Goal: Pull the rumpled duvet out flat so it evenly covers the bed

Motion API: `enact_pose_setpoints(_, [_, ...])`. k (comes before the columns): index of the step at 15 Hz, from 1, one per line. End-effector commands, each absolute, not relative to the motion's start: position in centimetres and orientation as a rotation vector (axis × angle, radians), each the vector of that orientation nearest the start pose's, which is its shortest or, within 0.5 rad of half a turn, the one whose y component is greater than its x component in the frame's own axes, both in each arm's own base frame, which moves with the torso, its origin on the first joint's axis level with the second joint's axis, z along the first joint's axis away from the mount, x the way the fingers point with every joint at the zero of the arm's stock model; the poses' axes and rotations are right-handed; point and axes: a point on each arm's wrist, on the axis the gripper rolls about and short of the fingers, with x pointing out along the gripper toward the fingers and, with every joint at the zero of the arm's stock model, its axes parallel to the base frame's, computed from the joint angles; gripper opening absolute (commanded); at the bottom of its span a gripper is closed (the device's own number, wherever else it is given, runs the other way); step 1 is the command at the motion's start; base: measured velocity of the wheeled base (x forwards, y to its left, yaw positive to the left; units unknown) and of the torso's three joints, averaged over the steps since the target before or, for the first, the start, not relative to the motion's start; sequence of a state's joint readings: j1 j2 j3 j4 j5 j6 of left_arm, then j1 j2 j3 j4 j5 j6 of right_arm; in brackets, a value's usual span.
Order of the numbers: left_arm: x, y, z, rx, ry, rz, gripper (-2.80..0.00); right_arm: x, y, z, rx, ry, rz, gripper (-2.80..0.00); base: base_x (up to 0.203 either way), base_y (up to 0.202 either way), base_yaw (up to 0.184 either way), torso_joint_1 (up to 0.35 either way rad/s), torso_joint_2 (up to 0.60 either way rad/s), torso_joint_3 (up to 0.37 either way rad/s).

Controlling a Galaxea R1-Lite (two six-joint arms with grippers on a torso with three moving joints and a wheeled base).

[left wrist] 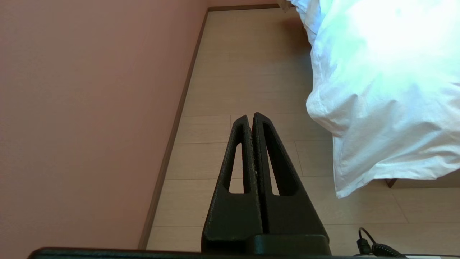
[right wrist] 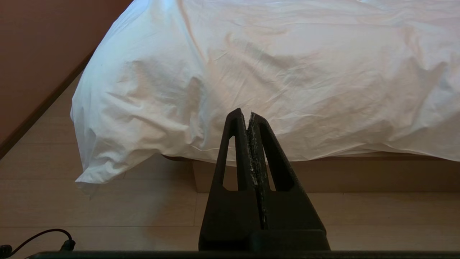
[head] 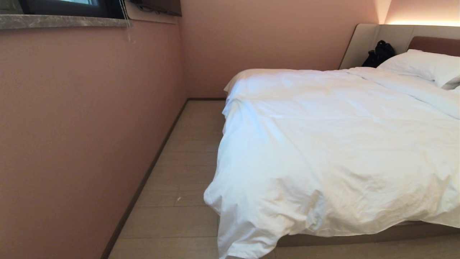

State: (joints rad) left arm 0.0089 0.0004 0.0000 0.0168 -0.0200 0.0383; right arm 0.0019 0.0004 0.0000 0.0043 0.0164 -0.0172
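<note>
From the head view, the duvet (head: pixel 334 144) is seen spread over the bed (head: pixel 359 237), its near corner drooping past the foot toward the floor. In the wrist views, the left gripper (left wrist: pixel 250 117) and right gripper (right wrist: pixel 244 113) are held pressed together, short of the duvet, probably because no pull has begun.

White duvet (head: pixel 334 144) rumpled, overhanging bed (head: pixel 413 230) corner
</note>
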Motion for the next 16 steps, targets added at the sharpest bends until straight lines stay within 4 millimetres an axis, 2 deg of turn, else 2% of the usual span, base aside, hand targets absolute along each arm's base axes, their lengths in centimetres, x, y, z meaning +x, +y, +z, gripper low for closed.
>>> enact_pose_setpoints(1, [-2.28, -0.07, 7.38, 0.038, 0.017, -0.011, -2.8, -2.28, 0.03, 7.5, -0.015, 0.004, 0.02, -2.8, 0.0, 0.0, 0.0, 0.0, 0.0, 0.0])
enact_pose_setpoints(16, [-2.28, -0.07, 7.38, 0.038, 0.017, -0.011, -2.8, -2.28, 0.03, 7.5, -0.015, 0.004, 0.019, -2.8, 0.0, 0.0, 0.0, 0.0, 0.0, 0.0])
